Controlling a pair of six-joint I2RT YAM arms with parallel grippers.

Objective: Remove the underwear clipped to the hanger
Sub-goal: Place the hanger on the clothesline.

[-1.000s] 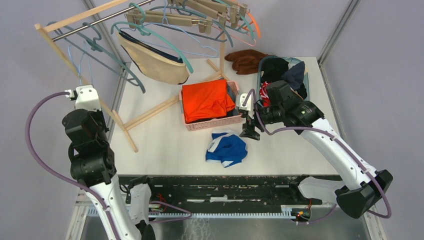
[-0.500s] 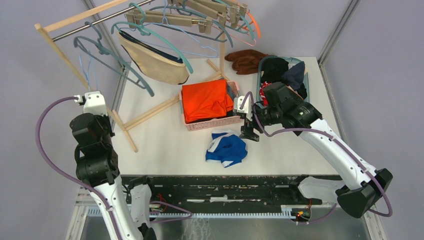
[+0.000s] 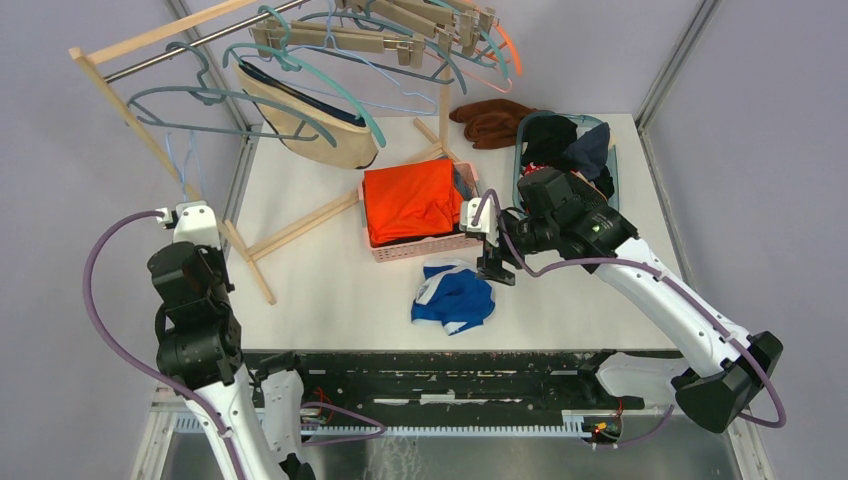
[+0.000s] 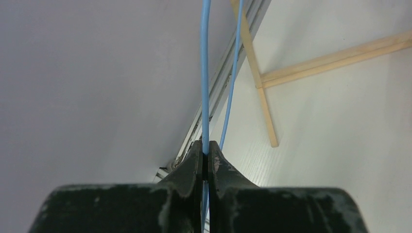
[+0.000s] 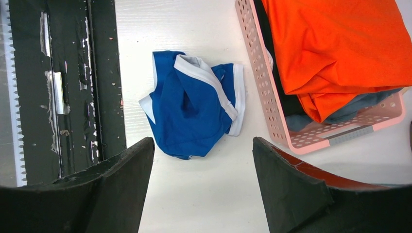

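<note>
The white table (image 3: pixel 330 290) carries a wooden drying rack (image 3: pixel 300 227) along its left and far edges. A pink basket (image 3: pixel 425 248) at mid-table holds an orange garment (image 3: pixel 412 198). The beige underwear (image 3: pixel 320 130) hangs from the rack above the table's far-left corner, seemingly still clipped to a teal hanger (image 3: pixel 330 38). The royal blue briefs (image 3: pixel 455 297) lie crumpled near the table's near edge, just in front of the basket.

A grey-blue hanger (image 3: pixel 235 98), which drooped at the rack's left end a second ago, has swung up almost level across the beige pair. The left gripper (image 4: pixel 208 154) has drawn back towards the near edge. Its jaws are pinched tight on a thin light-blue strand (image 4: pixel 205 73), probably a hanger wire. The right gripper (image 5: pixel 203 141) has edged slightly left. It hovers with its jaws wide above the blue briefs, holding nothing.
</note>
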